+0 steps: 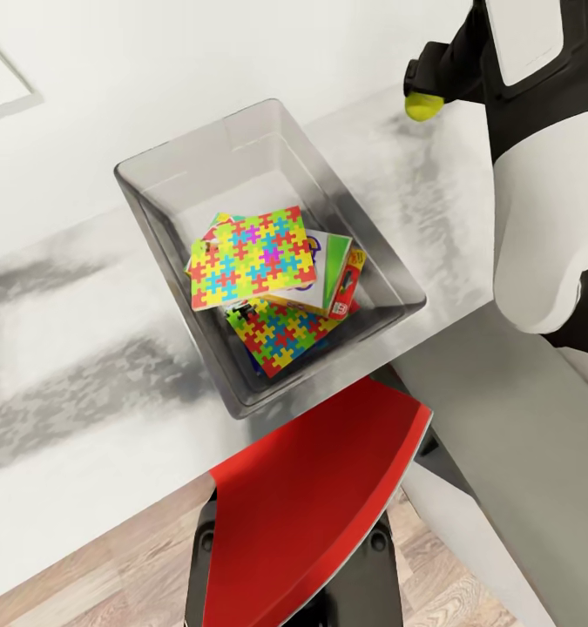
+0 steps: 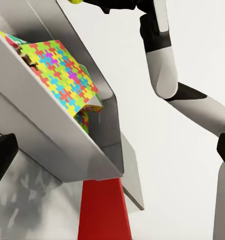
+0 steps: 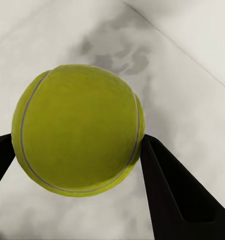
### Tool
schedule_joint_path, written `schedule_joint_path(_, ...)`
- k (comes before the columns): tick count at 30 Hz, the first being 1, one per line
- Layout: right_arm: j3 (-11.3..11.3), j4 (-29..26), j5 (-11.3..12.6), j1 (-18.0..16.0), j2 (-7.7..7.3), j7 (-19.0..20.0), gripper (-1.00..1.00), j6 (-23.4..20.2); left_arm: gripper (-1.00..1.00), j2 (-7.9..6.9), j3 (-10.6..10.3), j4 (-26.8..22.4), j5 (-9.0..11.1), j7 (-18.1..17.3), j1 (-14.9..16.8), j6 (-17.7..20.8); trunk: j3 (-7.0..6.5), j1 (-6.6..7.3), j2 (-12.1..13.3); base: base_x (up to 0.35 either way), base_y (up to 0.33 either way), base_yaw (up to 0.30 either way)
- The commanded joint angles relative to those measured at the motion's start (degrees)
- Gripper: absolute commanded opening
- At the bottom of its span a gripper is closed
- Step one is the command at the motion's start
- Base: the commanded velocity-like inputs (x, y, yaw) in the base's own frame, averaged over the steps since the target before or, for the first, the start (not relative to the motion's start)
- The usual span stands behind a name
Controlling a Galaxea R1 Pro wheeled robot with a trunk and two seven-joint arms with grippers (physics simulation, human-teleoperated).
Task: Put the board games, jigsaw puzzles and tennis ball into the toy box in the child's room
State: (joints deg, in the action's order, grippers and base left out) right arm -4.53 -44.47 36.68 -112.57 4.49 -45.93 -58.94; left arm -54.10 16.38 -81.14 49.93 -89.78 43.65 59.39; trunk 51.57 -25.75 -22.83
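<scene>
On the table [image 1: 84,366] in front of me sits the toy box [image 1: 154,187], with the puzzles [image 1: 252,259] stacked on the board games [image 1: 335,272] inside; my right gripper [image 1: 422,97] grips the tennis ball [image 1: 424,107] to its right, a chair [image 1: 320,488] nearest me

You're looking down on a white wall [image 1: 198,61] behind a pale surface mottled with grey shadows. A red chair [image 1: 315,505] on a black base is tucked in at the near edge, standing on a light wood-plank floor [image 1: 84,583]. Beside it runs a lower grey-topped unit [image 1: 520,435].
</scene>
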Motion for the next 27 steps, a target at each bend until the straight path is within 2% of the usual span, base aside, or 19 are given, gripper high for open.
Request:
schedule_joint_path(1,-0.1,0.0,0.8,0.0,-0.04,-0.7,-1.00,0.0,1.00,0.00,0.0,0.0,0.0,-0.2,0.0,0.6,0.03,-0.04,-0.1,-0.017,0.000,0.000)
schedule_joint_path(18,-0.1,0.0,0.7,0.2,-0.18,-0.7,-1.00,0.0,1.00,-0.04,0.0,0.0,0.0,-0.2,0.0,0.6,-0.14,-0.04,-0.1,-0.153,0.000,0.000)
schedule_joint_path(27,-0.2,-0.1,0.7,0.2,-0.02,-0.8,-1.00,0.0,1.00,-0.36,0.0,0.0,0.0,-0.2,0.0,0.6,-0.92,-0.04,-0.1,-0.026,0.000,0.000)
